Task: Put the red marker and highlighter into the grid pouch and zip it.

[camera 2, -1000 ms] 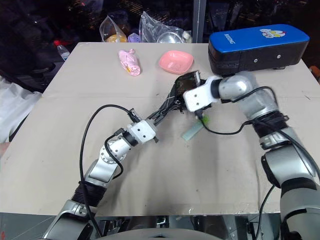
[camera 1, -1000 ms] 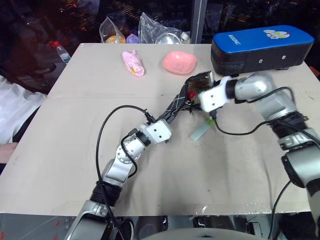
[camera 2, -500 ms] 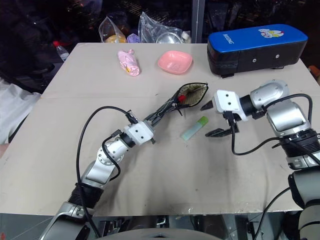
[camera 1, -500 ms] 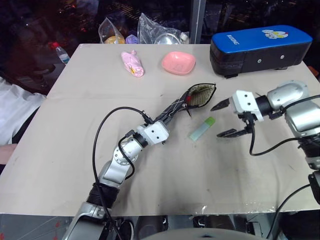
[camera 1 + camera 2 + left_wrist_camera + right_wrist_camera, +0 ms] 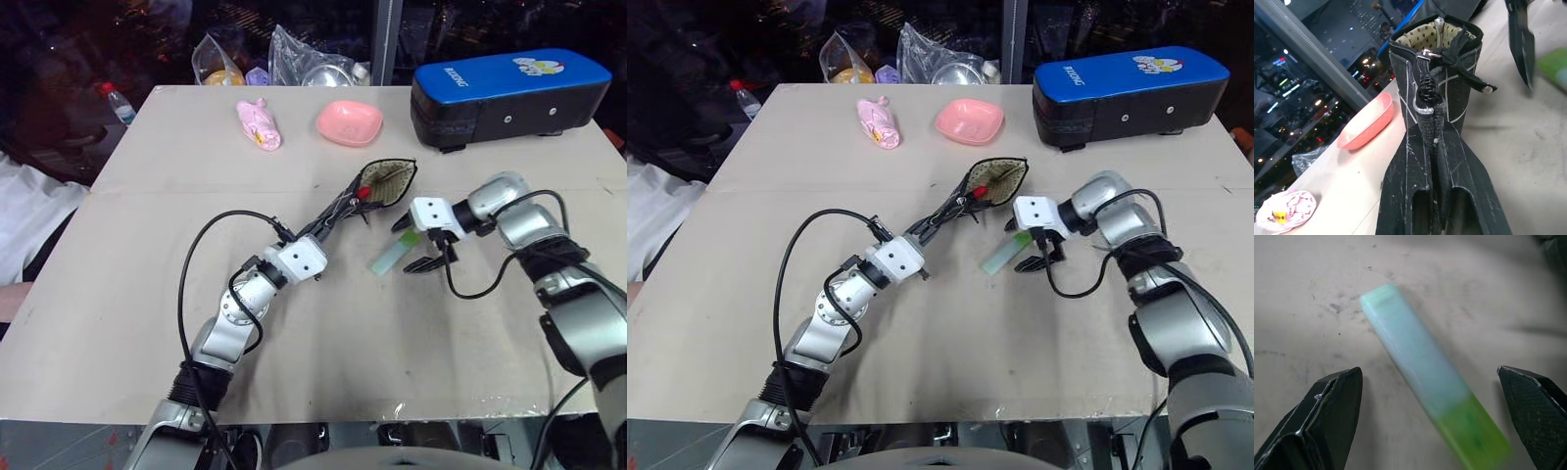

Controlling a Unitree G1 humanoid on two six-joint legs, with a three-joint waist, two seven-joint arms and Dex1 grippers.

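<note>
Right hand (image 5: pixel 415 245) hangs spread wide just over the one highlighter (image 5: pixel 395 252), a finger on each side, right of centre on the counter (image 5: pixel 147 294). One grid pouch (image 5: pixel 377 186), pinched at its near end by the clamped left hand (image 5: pixel 328 223), runs diagonally toward the upper right, mouth gaping. One red marker (image 5: pixel 361 193) peeks from that mouth. That flat highlighter's long axis lies diagonally, lime cap toward the upper right.
</note>
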